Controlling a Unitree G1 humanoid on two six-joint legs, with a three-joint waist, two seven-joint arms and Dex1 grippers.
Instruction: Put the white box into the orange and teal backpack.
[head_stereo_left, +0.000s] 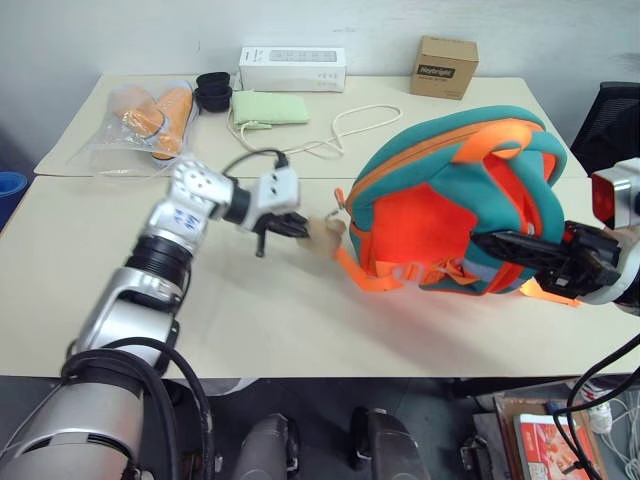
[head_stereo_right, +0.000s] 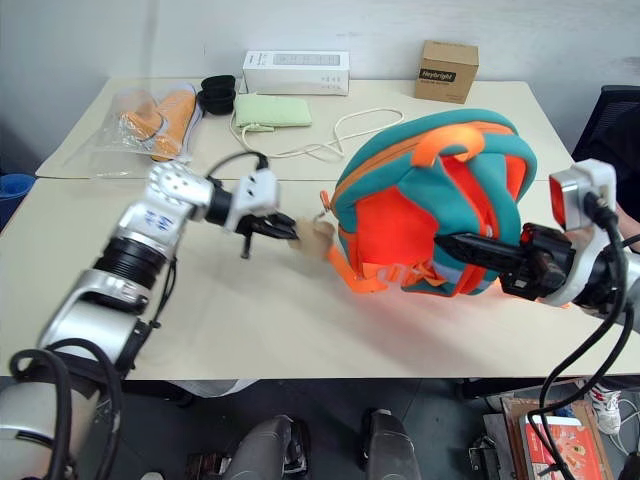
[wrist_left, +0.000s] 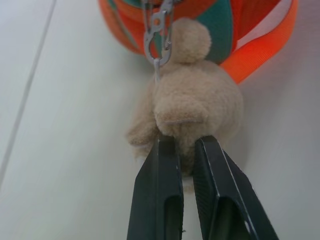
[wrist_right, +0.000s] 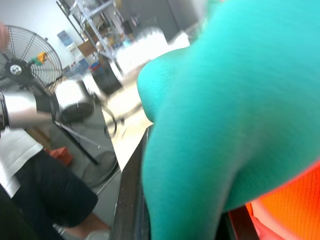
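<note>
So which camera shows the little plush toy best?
The left wrist view: the plush toy is close up, clipped to the backpack, left gripper shut on it. Both eye views show it small.

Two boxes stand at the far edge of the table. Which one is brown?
The small cardboard box at the far right, behind the backpack. The other, the long carton left of it, is white with grey print.

One backpack (head_stereo_left: 450, 200) – two cartons (head_stereo_left: 292, 68) (head_stereo_left: 443, 66).
</note>
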